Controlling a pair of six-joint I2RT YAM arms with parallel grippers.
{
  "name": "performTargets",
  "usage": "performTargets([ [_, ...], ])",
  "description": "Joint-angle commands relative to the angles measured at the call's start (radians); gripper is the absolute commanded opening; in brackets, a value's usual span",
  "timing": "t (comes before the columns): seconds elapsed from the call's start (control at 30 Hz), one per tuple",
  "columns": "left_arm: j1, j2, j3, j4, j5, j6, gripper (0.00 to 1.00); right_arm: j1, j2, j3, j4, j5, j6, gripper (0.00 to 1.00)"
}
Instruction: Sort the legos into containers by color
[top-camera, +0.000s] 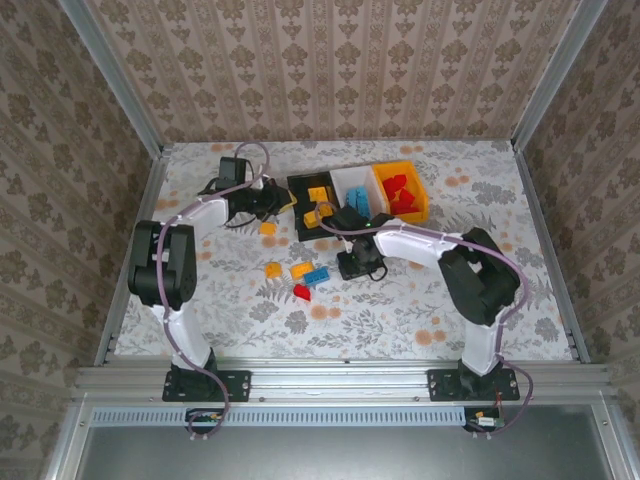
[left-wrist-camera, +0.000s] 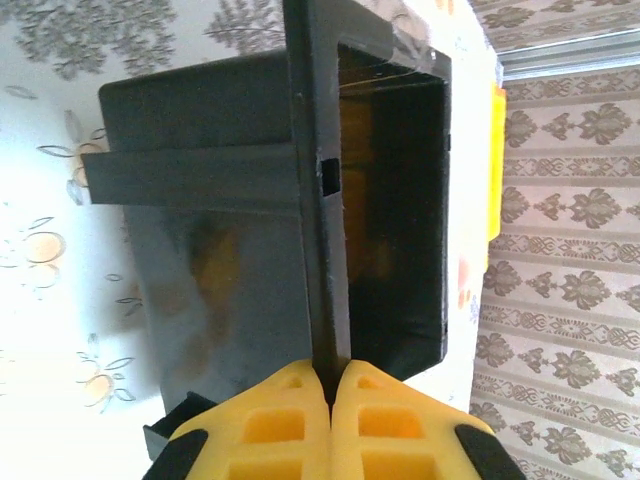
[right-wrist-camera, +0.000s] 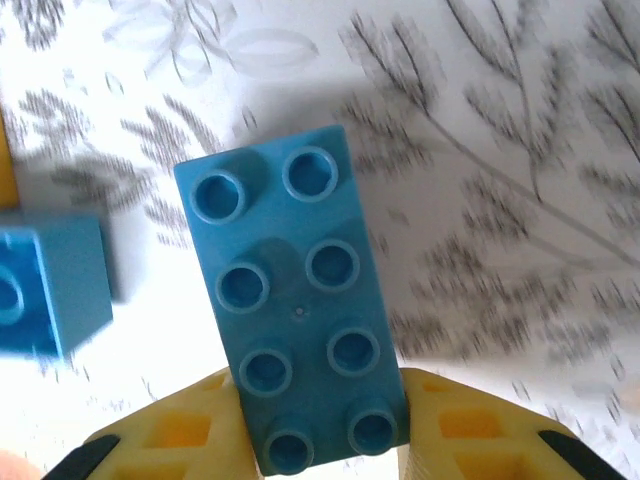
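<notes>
Eight round studs (right-wrist-camera: 220, 195) — glossy blue brick (right-wrist-camera: 295, 310), right hand (right-wrist-camera: 320, 432) clamped.

We see beige damask-papered walls (top-camera: 340, 70) on three sides, and a floral-print worktop (top-camera: 400, 320) edged by aluminium rails (top-camera: 340, 378).

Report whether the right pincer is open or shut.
Shut on the blue brick: the right pincer clamps both its long sides.

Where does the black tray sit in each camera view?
Top external: black tray, upper centre, left of the white tray.
Left wrist: mid-frame, its wall pinched by the left pincer.
Right wrist: right pincer holds a blue brick.
Shared landmark: the floral tablecloth.
</notes>
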Motion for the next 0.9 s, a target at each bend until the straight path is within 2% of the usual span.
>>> performTargets([
  [0.0,0.028,0.017,0.024,-0.002,0.038,0.057,0.07,-0.02,-0.13,-0.054,-0.05,-0.019,0.001,0.31],
  [0.17,0.065,0.026,0.015,0.004,0.035,0.059,0.08,-0.068,-0.258,-0.088,-0.052,-0.038,0.022,0.32],
  [0.33,0.078,0.002,0.008,-0.027,0.01,0.075,0.12,-0.118,-0.239,0.005,-0.061,-0.027,0.013,0.33],
  [0.5,0.093,-0.025,0.003,-0.058,-0.003,0.084,0.45,-0.142,-0.096,0.199,-0.078,-0.028,-0.025,0.34],
  [0.57,0.104,-0.033,0.003,-0.072,-0.002,0.086,0.53,-0.148,-0.017,0.295,-0.09,-0.03,-0.043,0.34],
  [0.8,0.139,-0.123,-0.011,-0.153,-0.027,0.133,0.69,-0.182,0.214,0.578,-0.152,-0.008,-0.057,0.36],
  [0.87,0.155,-0.171,-0.025,-0.197,-0.045,0.166,0.74,-0.188,0.264,0.639,-0.162,-0.005,-0.06,0.44],
])
